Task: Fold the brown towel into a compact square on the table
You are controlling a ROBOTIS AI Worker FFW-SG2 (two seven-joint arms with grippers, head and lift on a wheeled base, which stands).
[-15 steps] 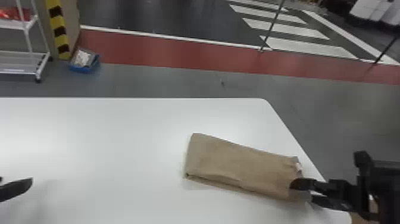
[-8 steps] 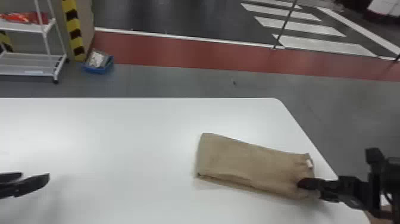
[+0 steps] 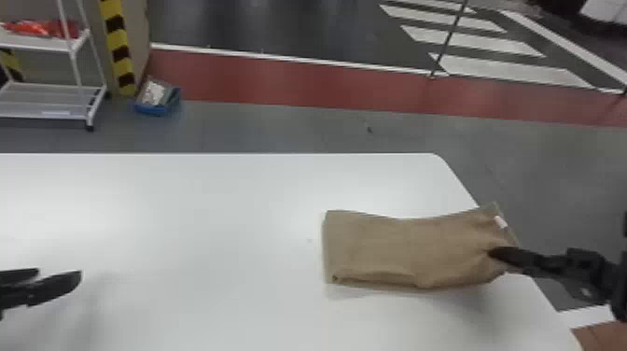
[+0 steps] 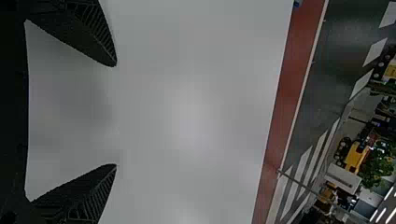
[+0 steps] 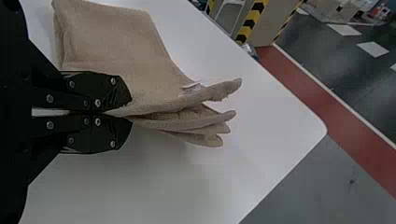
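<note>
- Since the earlier frame, my right gripper (image 3: 494, 253) has raised one end of the brown towel (image 3: 406, 249); the other end lies on the table (image 3: 210, 210).
- On the floor beyond, a blue bin (image 3: 156, 111) holds something pale.
- My right wrist view adds loose layers (image 5: 219, 87) fanning past fingers pinched on cloth.
- My left gripper (image 3: 59, 273) gapes wide above the table.

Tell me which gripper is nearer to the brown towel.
The right one. The right gripper is clamped on the brown towel's right end; the left gripper hangs open well off to its left.
</note>
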